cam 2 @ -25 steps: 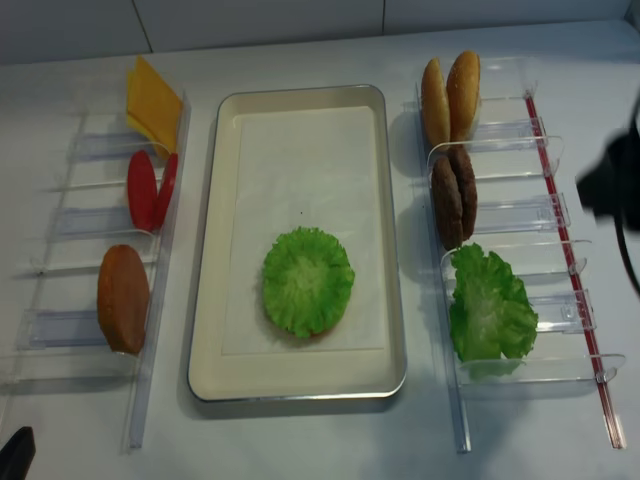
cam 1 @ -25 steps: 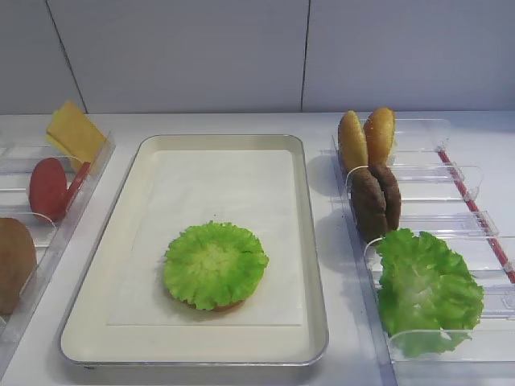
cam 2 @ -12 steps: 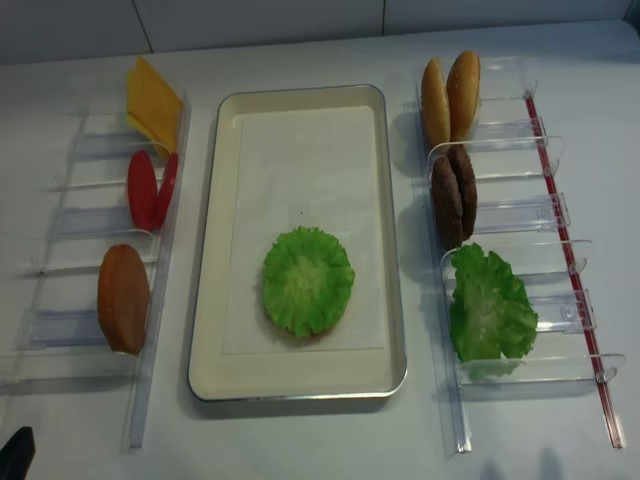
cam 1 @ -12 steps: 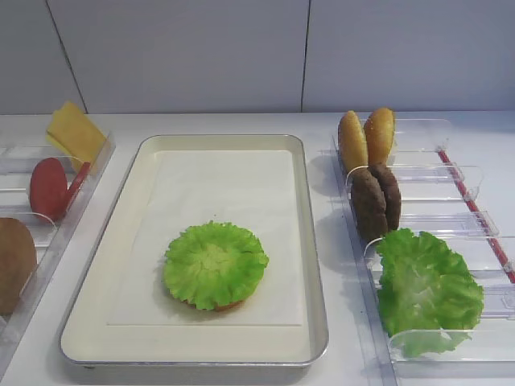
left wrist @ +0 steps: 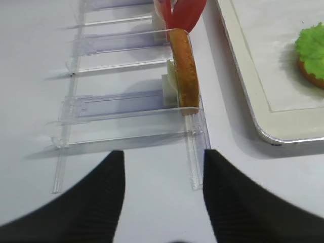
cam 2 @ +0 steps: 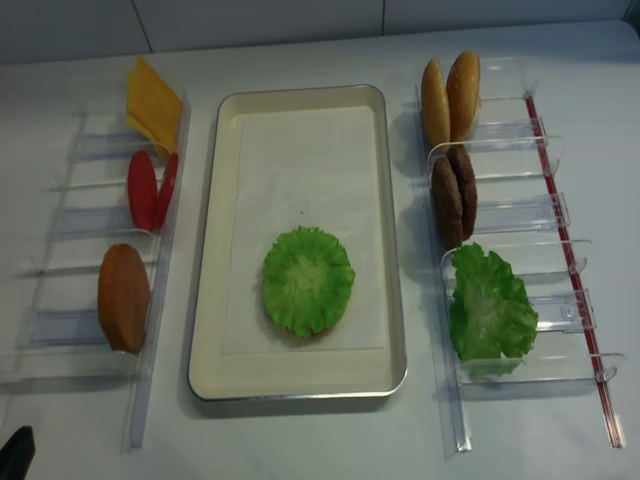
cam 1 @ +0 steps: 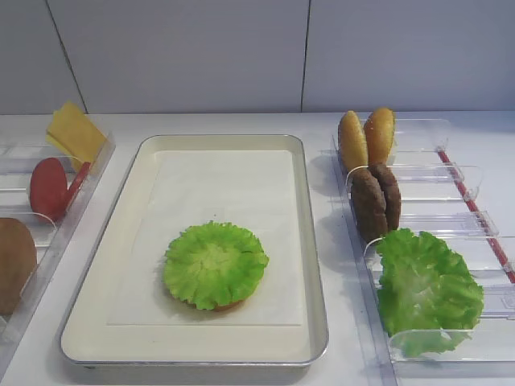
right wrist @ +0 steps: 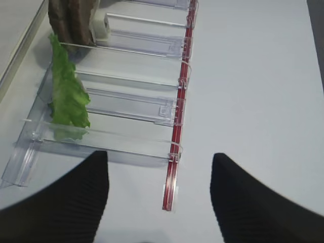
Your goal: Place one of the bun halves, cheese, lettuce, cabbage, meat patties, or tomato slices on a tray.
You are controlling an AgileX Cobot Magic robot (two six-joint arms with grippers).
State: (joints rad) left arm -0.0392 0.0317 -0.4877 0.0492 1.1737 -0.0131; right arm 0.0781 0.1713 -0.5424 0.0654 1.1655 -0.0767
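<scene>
The lettuce (cam 2: 308, 281) lies over 1 bun half (cam 1: 229, 304) on the tray (cam 2: 232, 384), while the left gripper (left wrist: 163, 197) and right gripper (right wrist: 159, 195) hang spread, holding nothing.

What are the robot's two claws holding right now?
Nothing. The right gripper and the left gripper both stand open over the bare table, with nothing between their fingers.

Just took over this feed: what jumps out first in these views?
The bright green lettuce lying on a bun half in the near part of the cream tray. Clear divided bins flank it: yellow cheese and red tomato slices left, dark meat patties and a leaf stack right.
</scene>
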